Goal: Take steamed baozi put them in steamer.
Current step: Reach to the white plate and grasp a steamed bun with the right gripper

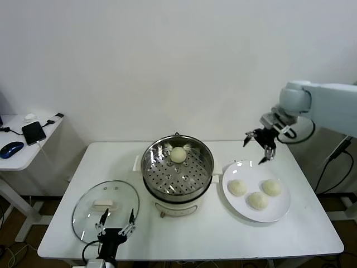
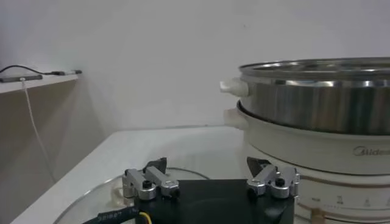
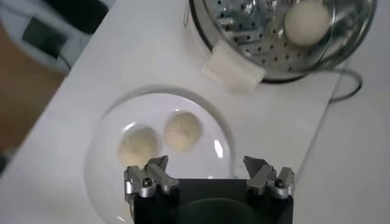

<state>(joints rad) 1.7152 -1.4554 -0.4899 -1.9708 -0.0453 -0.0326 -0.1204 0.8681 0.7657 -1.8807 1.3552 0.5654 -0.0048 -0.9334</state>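
Right end effector [image 1: 261,147] hangs in the air above the far edge of the white plate [image 1: 281,211], fingers spread wide and holding nothing; three steamed baozi [image 1: 237,187] lie on that plate, close together; a fourth bun [image 1: 178,154] sits on the perforated tray inside the steamer [image 1: 177,167], toward its far side; the steamer stands mid-worktop [image 1: 212,234] between the plate and a glass lid [image 1: 89,209]; left end effector [image 1: 115,228] rests low at the near edge over the lid, fingers spread and empty.
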